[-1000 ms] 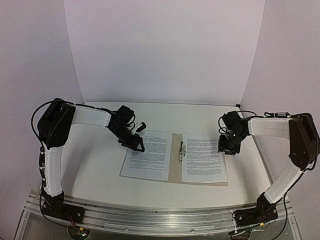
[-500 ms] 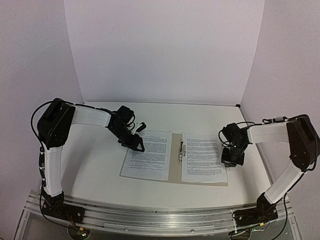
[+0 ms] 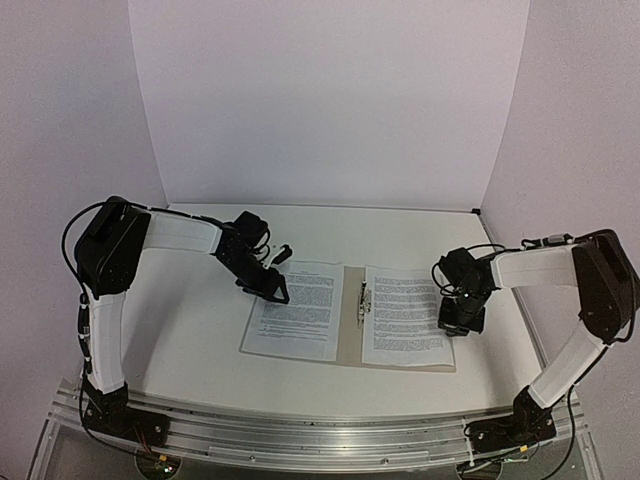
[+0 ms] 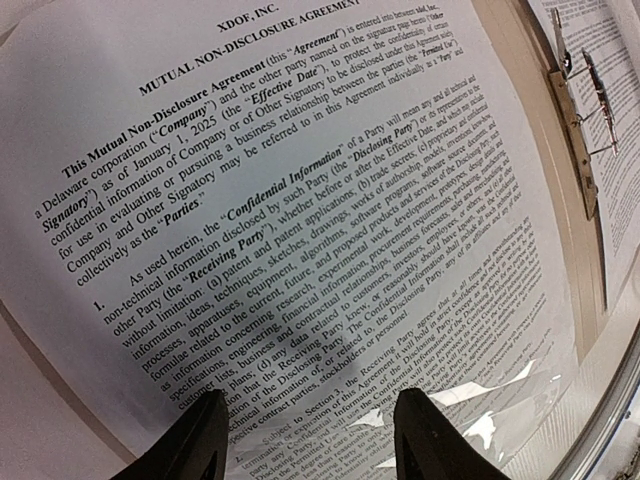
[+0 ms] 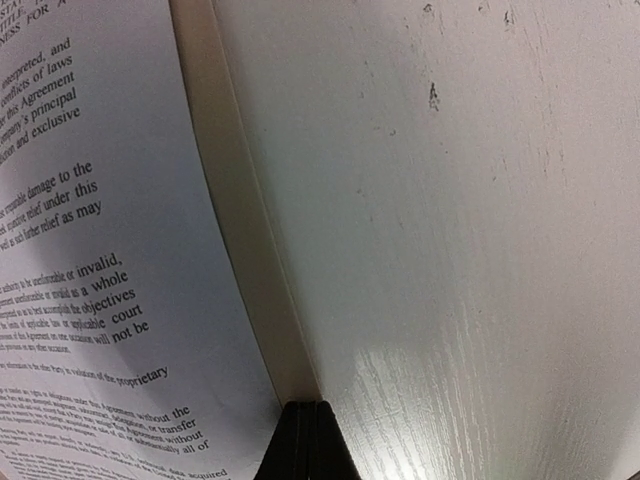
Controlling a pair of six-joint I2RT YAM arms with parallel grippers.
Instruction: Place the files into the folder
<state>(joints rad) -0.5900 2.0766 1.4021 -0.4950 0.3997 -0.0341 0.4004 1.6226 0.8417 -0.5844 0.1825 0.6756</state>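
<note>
Right jaws were moved nearer along the folder (image 5: 235,200) edge and shut; left jaws unchanged, parted above a file (image 4: 300,250).

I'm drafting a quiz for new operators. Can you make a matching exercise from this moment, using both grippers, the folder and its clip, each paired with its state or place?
Things:
1. left gripper
2. right gripper
3. metal clip
4. folder

States or places:
A. shut, at the right cover's outer edge
B. on the spine, in the middle
C. open, above the left sheet
D. beige, spread open flat

Pairs: 1-C, 2-A, 3-B, 4-D
</note>
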